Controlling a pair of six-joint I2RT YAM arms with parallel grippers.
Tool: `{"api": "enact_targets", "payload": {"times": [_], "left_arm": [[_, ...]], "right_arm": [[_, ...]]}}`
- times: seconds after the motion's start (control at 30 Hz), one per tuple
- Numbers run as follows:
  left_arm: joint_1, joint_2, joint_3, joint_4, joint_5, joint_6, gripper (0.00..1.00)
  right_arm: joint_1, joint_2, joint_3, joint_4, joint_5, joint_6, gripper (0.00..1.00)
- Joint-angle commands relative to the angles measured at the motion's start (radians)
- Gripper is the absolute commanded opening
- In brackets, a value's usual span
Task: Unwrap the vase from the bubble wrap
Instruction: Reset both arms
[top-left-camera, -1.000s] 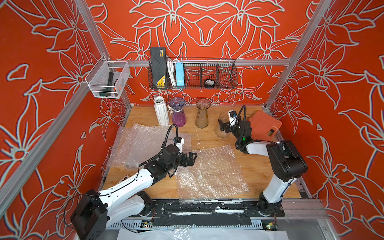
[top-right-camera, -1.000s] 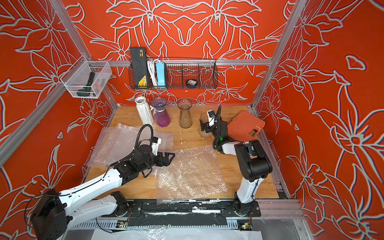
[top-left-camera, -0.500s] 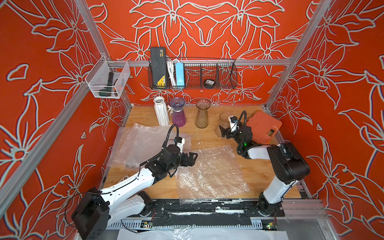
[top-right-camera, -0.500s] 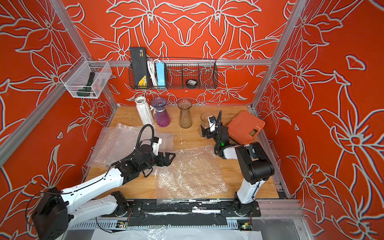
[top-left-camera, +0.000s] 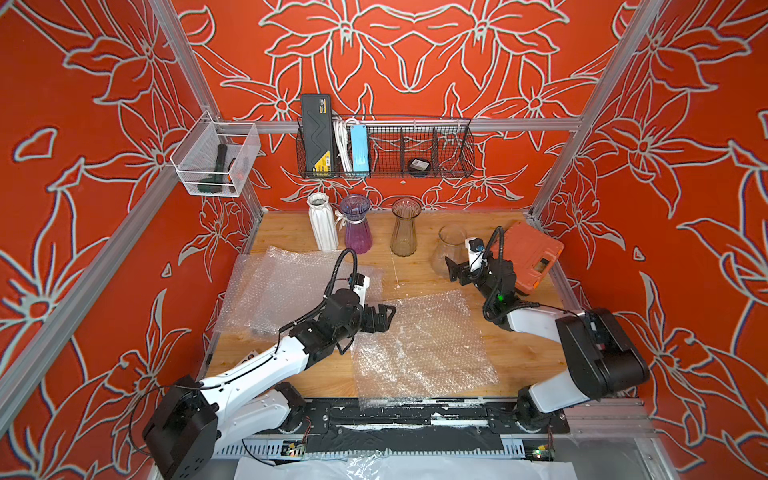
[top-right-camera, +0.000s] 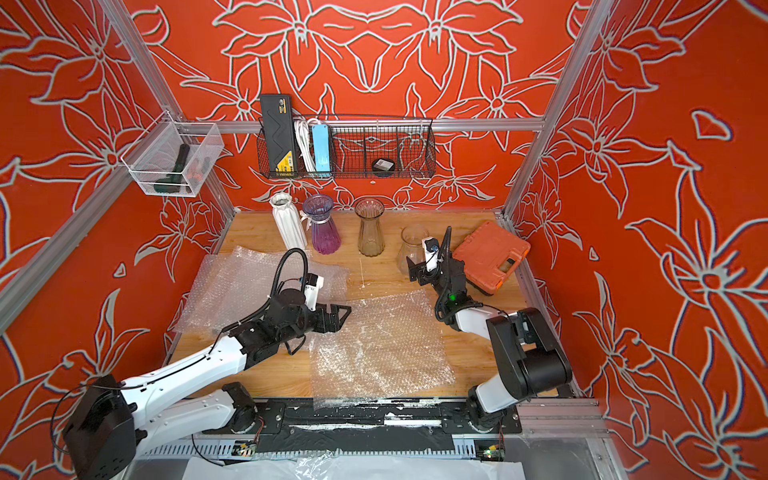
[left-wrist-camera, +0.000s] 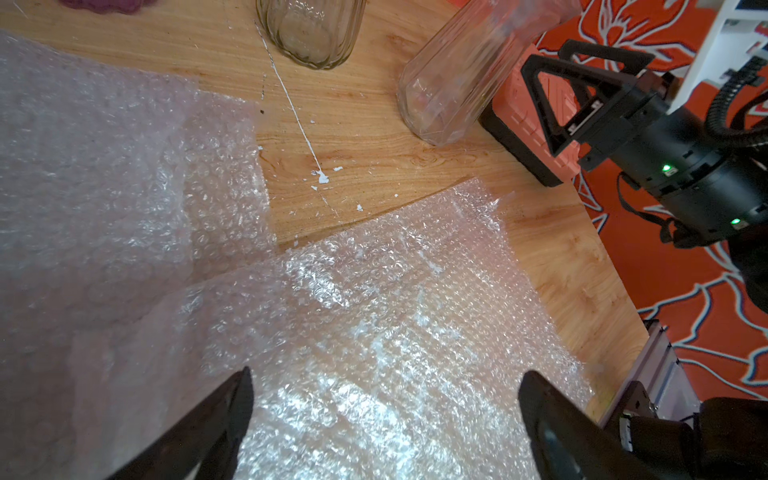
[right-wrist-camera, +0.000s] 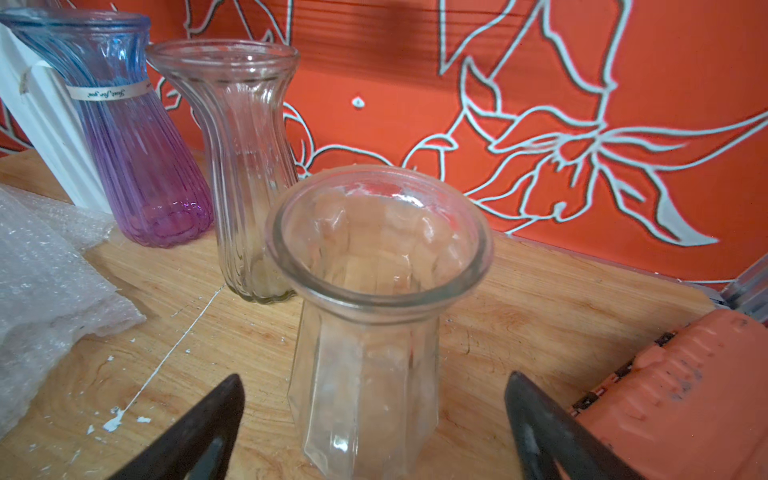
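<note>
While the bare clear vase (right-wrist-camera: 365, 316) stands on the tabletop (right-wrist-camera: 540, 316) just ahead of the right fingers (right-wrist-camera: 195, 436), apart and empty, the left fingers (left-wrist-camera: 199, 428) hang apart over bubble wrap (left-wrist-camera: 374, 332) lying flat. Wire basket (top-left-camera: 453, 145) holds black box (top-left-camera: 318, 133), white cable (top-left-camera: 341, 141), blue box (top-left-camera: 359, 147), small black item (top-left-camera: 417, 165); clear bin (top-left-camera: 249, 153) holds dark tool (top-left-camera: 218, 164).
</note>
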Motion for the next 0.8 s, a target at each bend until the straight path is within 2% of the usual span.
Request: {"api": "enact_targets", "payload": {"times": [0.0, 0.13, 0.27, 0.4, 0.5, 0.57, 0.63, 0.77], "left_arm": [[0.007, -0.032, 0.021, 0.013, -0.007, -0.003, 0.97], [0.009, -0.076, 0.025, 0.002, -0.025, 0.008, 0.97], [0.015, -0.11, 0.045, -0.039, -0.048, 0.029, 0.98], [0.029, -0.139, 0.064, -0.091, -0.076, 0.05, 0.99], [0.056, -0.144, 0.074, -0.138, -0.089, 0.079, 0.99], [0.079, -0.148, 0.086, -0.178, -0.123, 0.096, 0.99], [0.106, -0.163, 0.095, -0.216, -0.187, 0.097, 0.99], [0.184, -0.22, 0.088, -0.233, -0.26, 0.12, 0.99]], "right_arm": [[0.002, -0.085, -0.035, -0.131, 0.047, 0.051, 0.98], [0.002, -0.245, -0.087, -0.305, 0.072, 0.105, 0.98], [0.002, -0.514, -0.152, -0.553, 0.105, 0.153, 0.98], [-0.004, -0.827, -0.177, -0.814, 0.235, 0.177, 0.98], [-0.009, -0.978, -0.162, -0.953, 0.35, 0.152, 0.98], [-0.017, -1.017, -0.145, -1.011, 0.407, 0.151, 0.98], [-0.031, -1.005, -0.141, -0.998, 0.4, 0.156, 0.98], [-0.07, -0.841, -0.129, -0.889, 0.417, 0.167, 0.98]]}}
